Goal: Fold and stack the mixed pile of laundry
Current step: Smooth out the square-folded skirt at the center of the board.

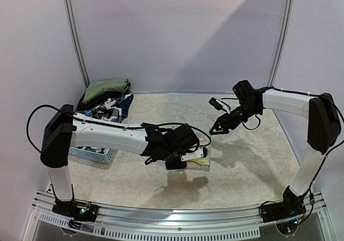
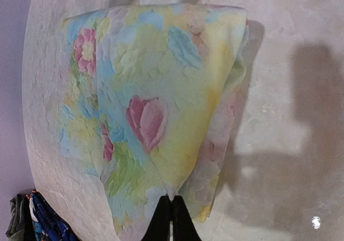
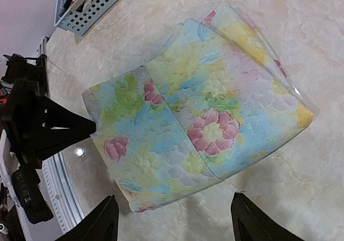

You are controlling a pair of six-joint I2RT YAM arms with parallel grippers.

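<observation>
The pale yellow-green floral cloth [image 2: 156,101] lies folded on the table, a small wedge with pink flowers. My left gripper [image 2: 172,202] is shut, pinching the cloth's near corner between its black fingertips. In the top view that gripper [image 1: 188,156] sits low at the table's middle with the cloth [image 1: 201,158] just to its right. My right gripper [image 3: 177,219] hovers open above the cloth [image 3: 199,117], apart from it; the top view shows the right gripper [image 1: 215,129] raised behind the cloth. The other garments, an olive-green piece [image 1: 107,88] over a dark blue printed one [image 1: 119,106], are heaped at the far left.
A light blue perforated basket [image 1: 94,154] stands at the left, under the left arm, and shows again in the right wrist view as the basket [image 3: 88,2]. A flat white backdrop closes the table's far side. The metal rail runs along the near edge.
</observation>
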